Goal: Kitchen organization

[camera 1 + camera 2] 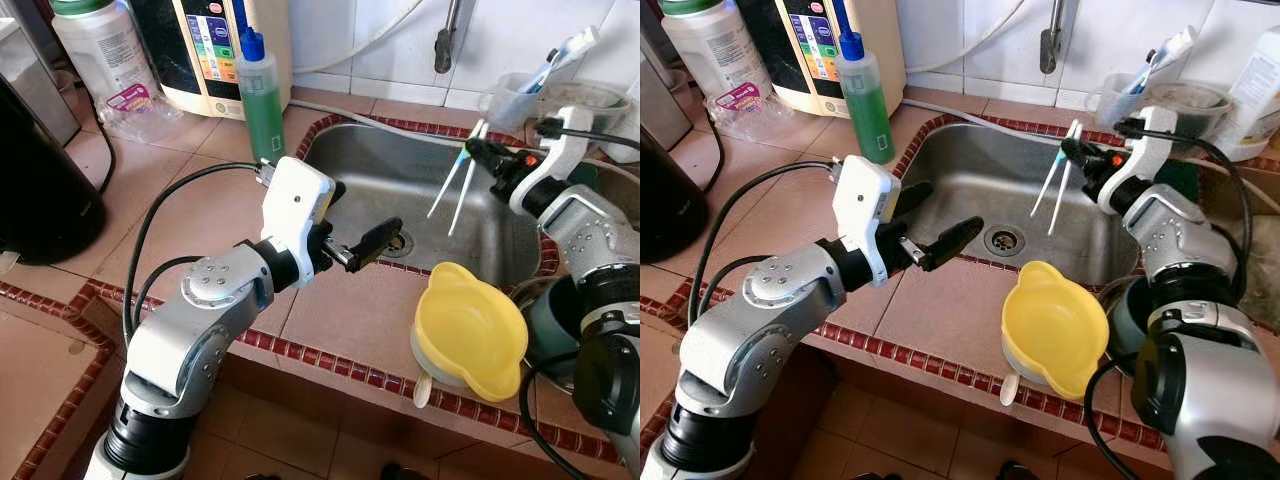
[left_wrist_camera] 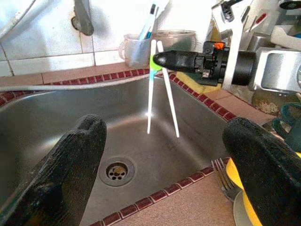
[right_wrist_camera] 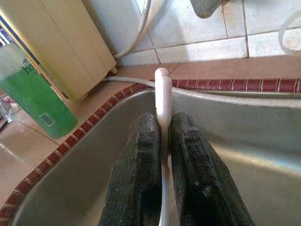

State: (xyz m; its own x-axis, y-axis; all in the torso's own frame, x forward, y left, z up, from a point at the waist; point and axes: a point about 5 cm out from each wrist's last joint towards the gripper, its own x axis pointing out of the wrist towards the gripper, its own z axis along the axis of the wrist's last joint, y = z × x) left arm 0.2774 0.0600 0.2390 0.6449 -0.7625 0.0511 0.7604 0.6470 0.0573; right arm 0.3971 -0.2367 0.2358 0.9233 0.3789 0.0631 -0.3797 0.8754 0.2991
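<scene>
Right gripper [image 1: 478, 150] clamped on white training chopsticks [image 1: 455, 185]; they hang above the back right part of the steel sink [image 1: 400, 180], tips down, clear of the basin. Left gripper [image 1: 365, 222] spread wide, nothing between its fingers, over the sink's front rim near the drain [image 1: 397, 243]. Yellow bowl [image 1: 470, 330] sits on the tiled surface [image 1: 330, 320] at the sink's front right corner. Green soap bottle [image 1: 260, 95] stands upright just beyond the sink's back left corner.
</scene>
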